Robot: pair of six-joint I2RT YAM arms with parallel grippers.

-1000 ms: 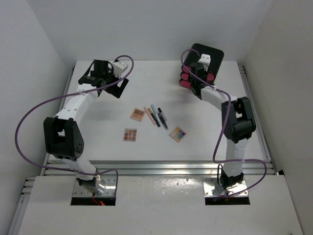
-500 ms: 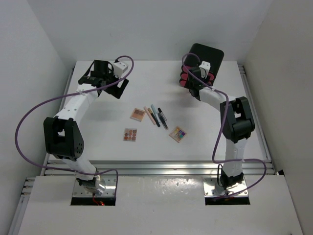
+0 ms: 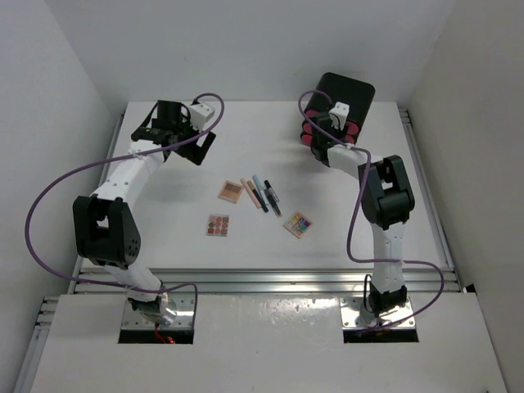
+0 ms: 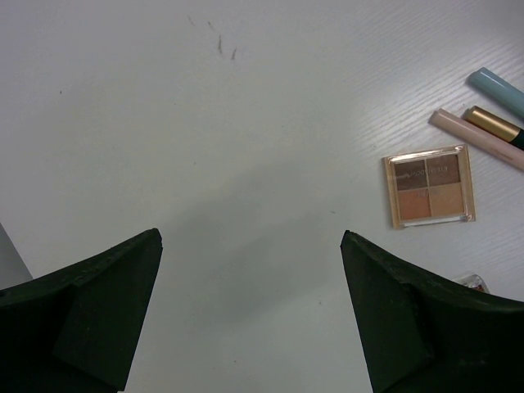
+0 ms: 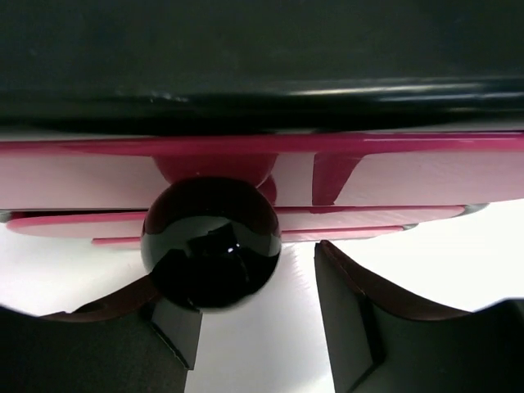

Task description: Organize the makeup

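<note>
2 claws: left claw [image 4: 250, 237] gapes wide over the surface [image 4: 246, 106] near a palette [image 4: 428, 186]. Right claw [image 5: 260, 304] stands half open at a black drawer knob [image 5: 211, 241].

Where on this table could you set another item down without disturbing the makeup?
Bare: the far strip between the left gripper and the drawer box; also the near-left stretch beside the left arm. Crowded: the centre, with palettes and pencils, and the box's front, where the right gripper sits.

Pencils [image 3: 262, 194] between palettes [image 3: 230, 191]; box [image 3: 347, 92] behind, right.
</note>
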